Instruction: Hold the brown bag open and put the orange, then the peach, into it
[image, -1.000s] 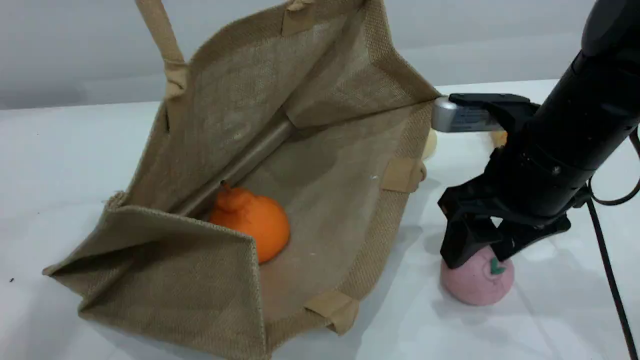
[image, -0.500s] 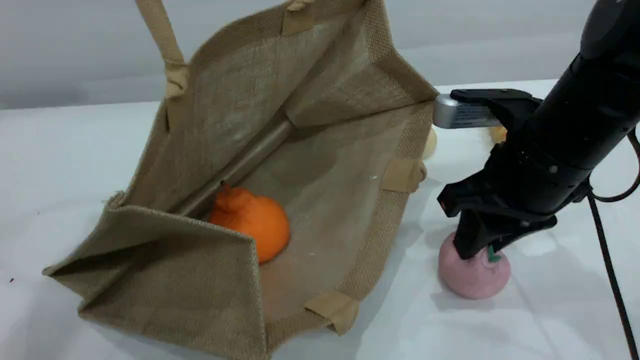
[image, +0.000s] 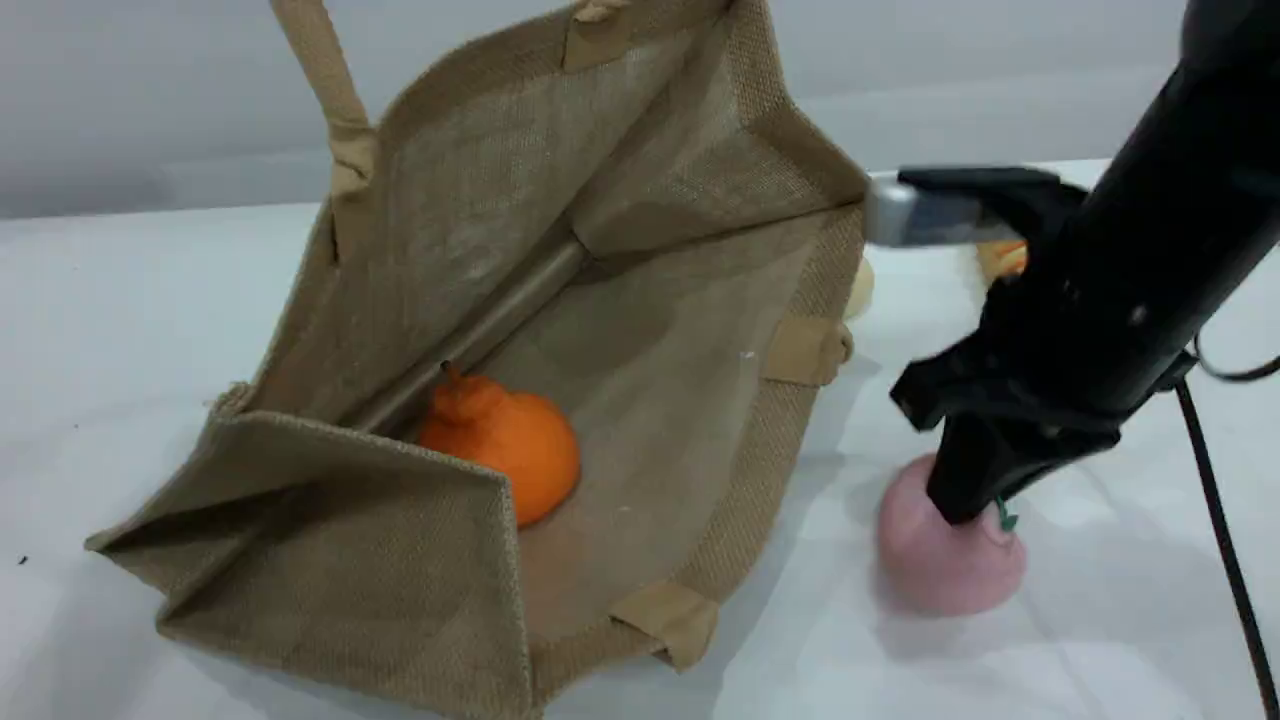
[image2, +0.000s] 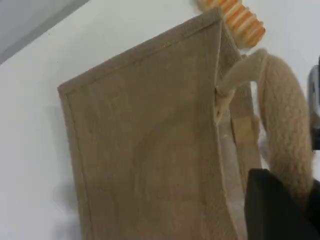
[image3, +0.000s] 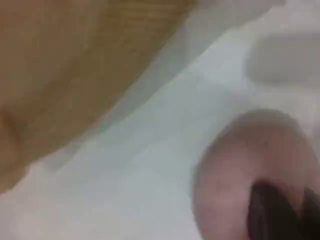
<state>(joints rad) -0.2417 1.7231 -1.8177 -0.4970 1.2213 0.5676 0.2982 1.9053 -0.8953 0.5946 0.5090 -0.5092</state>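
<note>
The brown bag (image: 480, 200) lies on its side with its mouth wide open toward the camera. One beige handle (image: 320, 70) is pulled up out of the scene view. In the left wrist view that handle (image2: 285, 125) runs into my left gripper (image2: 280, 205), which is shut on it. The orange (image: 505, 445) rests inside the bag. To the right of the bag, the pink peach (image: 930, 565) is held just off the table. My right gripper (image: 975, 495) is shut on its top, pinching it out of shape. The right wrist view shows the peach (image3: 250, 160), blurred, at the fingertip (image3: 272, 210).
A striped yellow-orange bread loaf (image: 1000, 258) and a pale bun (image: 860, 288) lie behind the bag's right edge, near the right arm. The loaf (image2: 237, 15) also shows in the left wrist view. A black cable (image: 1225, 560) trails along the right side of the white table.
My right gripper rose a little and closed its jaws on the top of the peach, squashing it. The bag, the orange and the left arm stayed put.
</note>
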